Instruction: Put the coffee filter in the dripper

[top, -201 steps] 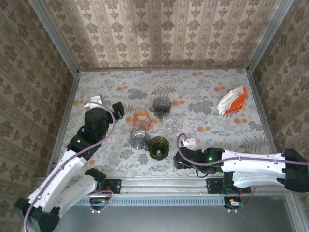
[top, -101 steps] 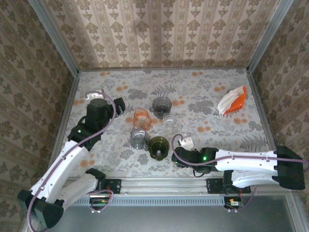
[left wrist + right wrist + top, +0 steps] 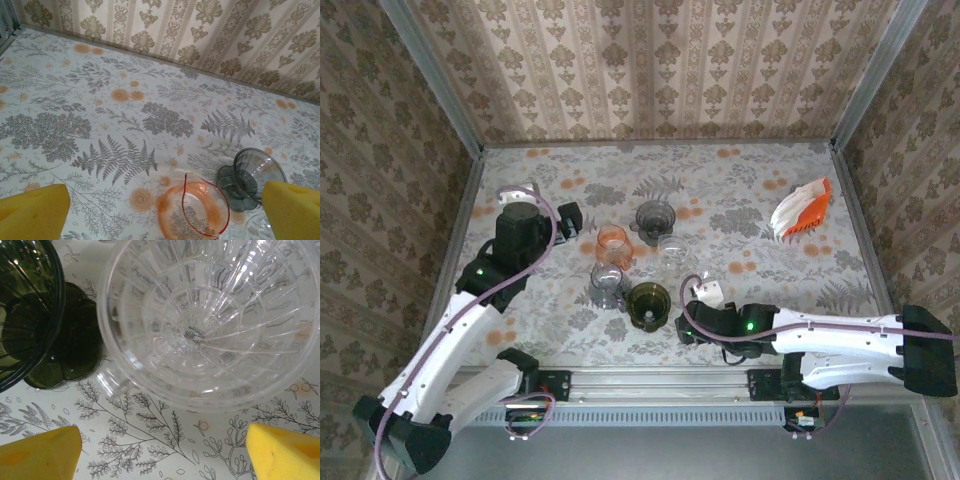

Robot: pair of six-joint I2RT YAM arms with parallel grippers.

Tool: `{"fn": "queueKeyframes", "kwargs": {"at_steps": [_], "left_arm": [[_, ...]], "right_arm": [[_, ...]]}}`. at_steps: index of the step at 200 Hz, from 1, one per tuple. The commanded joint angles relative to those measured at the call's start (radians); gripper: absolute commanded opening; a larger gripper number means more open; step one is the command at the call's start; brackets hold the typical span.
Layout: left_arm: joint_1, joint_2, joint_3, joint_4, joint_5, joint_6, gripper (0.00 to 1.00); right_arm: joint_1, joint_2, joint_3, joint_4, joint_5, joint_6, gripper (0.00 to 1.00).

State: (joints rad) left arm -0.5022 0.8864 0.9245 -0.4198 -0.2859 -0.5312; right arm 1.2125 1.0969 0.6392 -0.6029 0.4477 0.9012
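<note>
Both arms barely moved: left fingers (image 3: 32, 210) wide, empty; right fingers (image 3: 40, 452) wide, empty at clear dripper (image 3: 210, 320); filters (image 3: 800, 208) untouched.

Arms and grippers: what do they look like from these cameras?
The left arm and right arm have white shells, black joints, a green light each and mauve cables looping along them. Their fingertips are yellow wedges.

Surface (image 3: 750, 175) wore grey-and-orange floral cloth. Five drippers stood clustered near centre:
- grey dripper (image 3: 655, 217) rearmost
- orange dripper (image 3: 613, 240) to its left
- clear dripper (image 3: 672, 250) to its right
- smoky glass dripper (image 3: 606, 285) nearer front
- dark green dripper (image 3: 648, 305) nearest front edge

Coffee filter pack (image 3: 800, 208), white in orange, lay well apart at right rear.
</note>
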Motion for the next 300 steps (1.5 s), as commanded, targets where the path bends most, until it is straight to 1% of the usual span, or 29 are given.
{"fn": "queueKeyframes", "kwargs": {"at_steps": [1, 24, 40, 47, 66, 107, 141, 165, 193, 219, 246, 268, 293, 300], "left_arm": [[0.008, 0.006, 0.021, 0.006, 0.055, -0.015, 1.0], [0.01, 0.013, 0.015, 0.018, 0.086, -0.015, 1.0], [0.01, 0.016, 0.02, 0.016, 0.117, -0.007, 1.0], [0.01, 0.014, 0.017, 0.024, 0.136, 0.004, 1.0], [0.01, 0.002, 0.006, 0.037, 0.155, 0.008, 1.0], [0.01, -0.019, -0.02, 0.044, 0.164, 0.014, 1.0], [0.009, -0.041, -0.042, 0.041, 0.168, 0.01, 1.0], [0.01, -0.049, -0.052, 0.036, 0.177, 0.002, 1.0], [0.008, -0.056, -0.059, 0.035, 0.188, -0.013, 1.0], [0.007, -0.061, -0.068, 0.026, 0.192, -0.034, 1.0], [0.006, -0.06, -0.063, 0.009, 0.192, -0.028, 1.0], [0.007, -0.052, -0.039, -0.031, 0.158, -0.009, 1.0], [0.009, -0.061, -0.042, -0.02, 0.154, 0.0, 1.0], [0.01, -0.063, -0.044, -0.016, 0.154, 0.003, 1.0]], "right_arm": [[-0.025, 0.042, 0.014, -0.023, 0.007, 0.029, 0.87], [-0.053, 0.066, 0.019, 0.007, 0.032, 0.007, 0.87], [-0.088, 0.07, 0.002, 0.061, 0.013, -0.022, 0.87], [-0.102, 0.075, -0.006, 0.116, 0.002, -0.029, 0.87], [-0.14, 0.104, -0.013, 0.16, -0.012, -0.035, 0.87], [-0.216, 0.149, -0.022, 0.191, 0.019, -0.038, 0.85], [-0.294, 0.132, -0.051, 0.215, 0.047, -0.052, 0.83], [-0.38, 0.133, -0.062, 0.246, 0.037, -0.095, 0.83], [-0.501, 0.154, -0.052, 0.302, -0.002, -0.171, 0.82], [-0.568, 0.172, -0.022, 0.339, -0.053, -0.229, 0.83], [-0.581, 0.145, -0.015, 0.328, -0.09, -0.252, 0.86], [-0.569, 0.048, -0.055, 0.314, -0.107, -0.26, 0.86], [-0.529, -0.091, -0.081, 0.264, -0.104, -0.269, 0.86], [-0.514, -0.127, -0.086, 0.263, -0.113, -0.278, 0.85]]}}
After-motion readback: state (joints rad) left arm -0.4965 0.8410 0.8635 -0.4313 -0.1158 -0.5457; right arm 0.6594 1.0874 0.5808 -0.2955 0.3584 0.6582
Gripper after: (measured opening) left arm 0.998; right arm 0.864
